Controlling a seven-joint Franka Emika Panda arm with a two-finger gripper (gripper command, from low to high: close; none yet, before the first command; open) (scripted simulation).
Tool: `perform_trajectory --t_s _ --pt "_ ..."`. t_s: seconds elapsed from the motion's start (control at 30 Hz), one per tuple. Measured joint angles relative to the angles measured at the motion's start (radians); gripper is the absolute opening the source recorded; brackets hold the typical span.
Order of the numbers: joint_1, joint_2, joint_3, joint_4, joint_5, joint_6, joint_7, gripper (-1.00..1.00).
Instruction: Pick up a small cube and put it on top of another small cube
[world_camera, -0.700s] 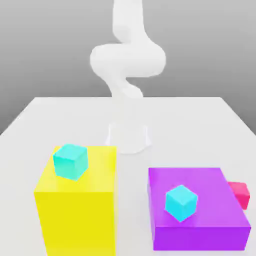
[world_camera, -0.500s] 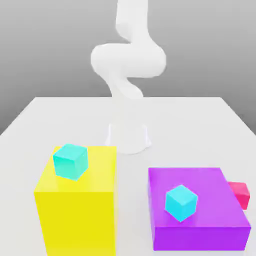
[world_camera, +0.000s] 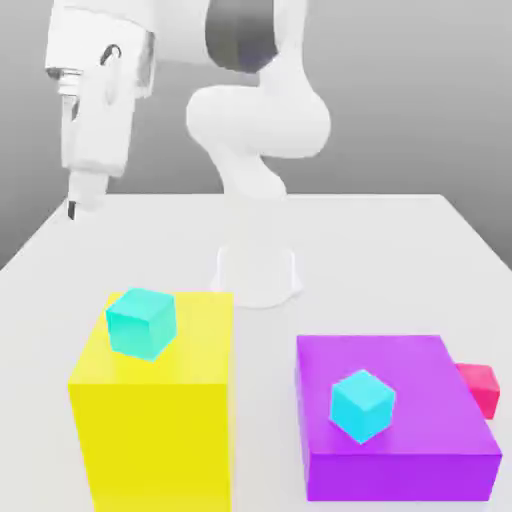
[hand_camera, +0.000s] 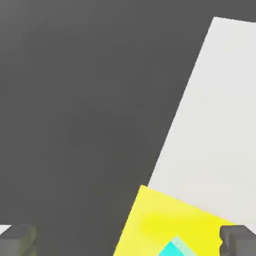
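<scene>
The small cube is in plain view. Another small cube (world_camera: 481, 386), red-pink, rests on the table at the exterior view's right, half covered by the purple block (world_camera: 400, 440). My gripper (world_camera: 75, 205) hangs high over the table's far left corner, pointing down, well away from every block. In the hand view my gripper (hand_camera: 127, 241) is open, its fingertips (hand_camera: 18, 240) wide apart with nothing between them.
A tall yellow block (world_camera: 150, 430) at the front left carries a cyan cube (world_camera: 141, 322). The low purple block carries a second cyan cube (world_camera: 362, 404). The arm's base (world_camera: 257, 270) stands mid-table. The hand view looks down past the table's edge (hand_camera: 180, 125) at the yellow block (hand_camera: 160, 220).
The arm has swung round, and the hand has come into the exterior view at upper left. No block or cube has moved.
</scene>
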Motion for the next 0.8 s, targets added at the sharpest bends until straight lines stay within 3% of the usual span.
perform_trajectory --t_s 0.53,0.8 --pt "-0.228 0.330 -0.023 -0.173 -0.019 0.200 0.696 0.00" --pt "-0.195 0.577 -0.087 -0.166 -0.050 0.392 0.831 0.00"
